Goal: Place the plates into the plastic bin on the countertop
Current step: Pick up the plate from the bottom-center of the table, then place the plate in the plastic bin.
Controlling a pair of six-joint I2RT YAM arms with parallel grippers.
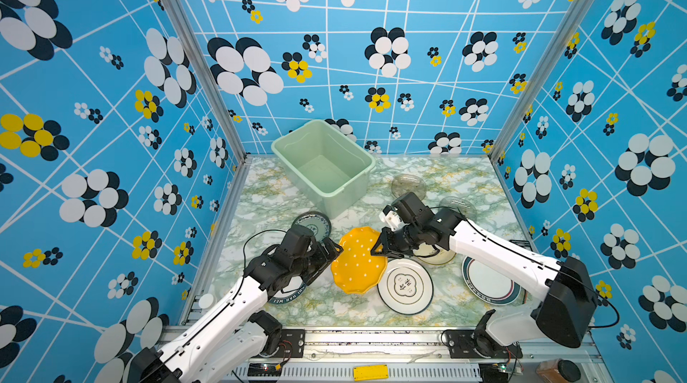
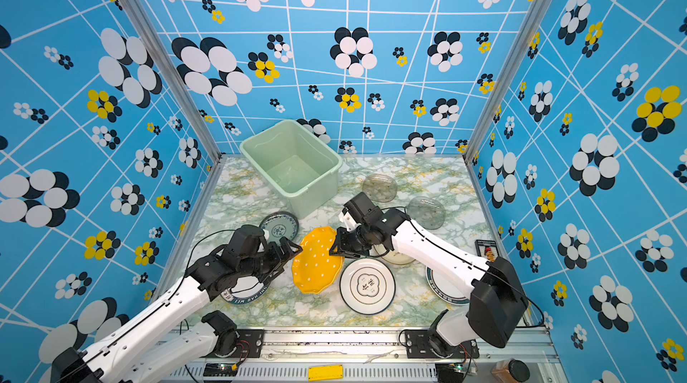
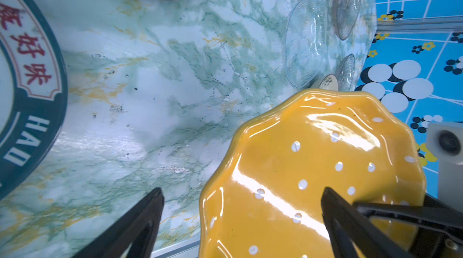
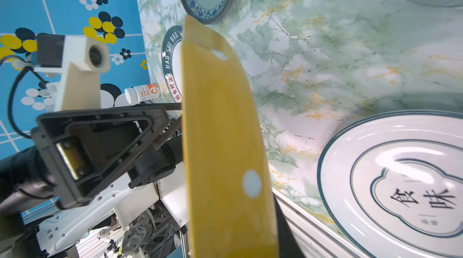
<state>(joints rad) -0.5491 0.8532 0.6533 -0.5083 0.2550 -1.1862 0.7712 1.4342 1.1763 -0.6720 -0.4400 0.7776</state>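
Found yellow plate (image 1: 357, 262) at lower centre in both top views, tipped up on a slant over the countertop (image 1: 260, 191); cannot tell whether its lower edge touches. Logged right gripper (image 1: 380, 245) nearly closed, pinching the plate's upper-right rim; seen edge-on in the right wrist view, running straight out from the jaws. Logged left gripper (image 1: 328, 263) spread fully wide, holding nothing, set just at the plate's left edge, with one finger (image 3: 335, 209) over the glazed face and the other over bare marble.

Located bin (image 1: 345, 195) at upper centre, close behind the plate. Noted white plate (image 1: 405, 286) just beside, lower right; blue patterned plate (image 1: 312, 223) near, upper left.

Judged glazed ceramic: stiff, fairly heavy, glossy and so slippery, liable to chip if dropped. Best taken at the scalloped rim, pads biting across both faces. Expect sag from a one-edge pinch; a second grip on the opposite rim looks advisable.
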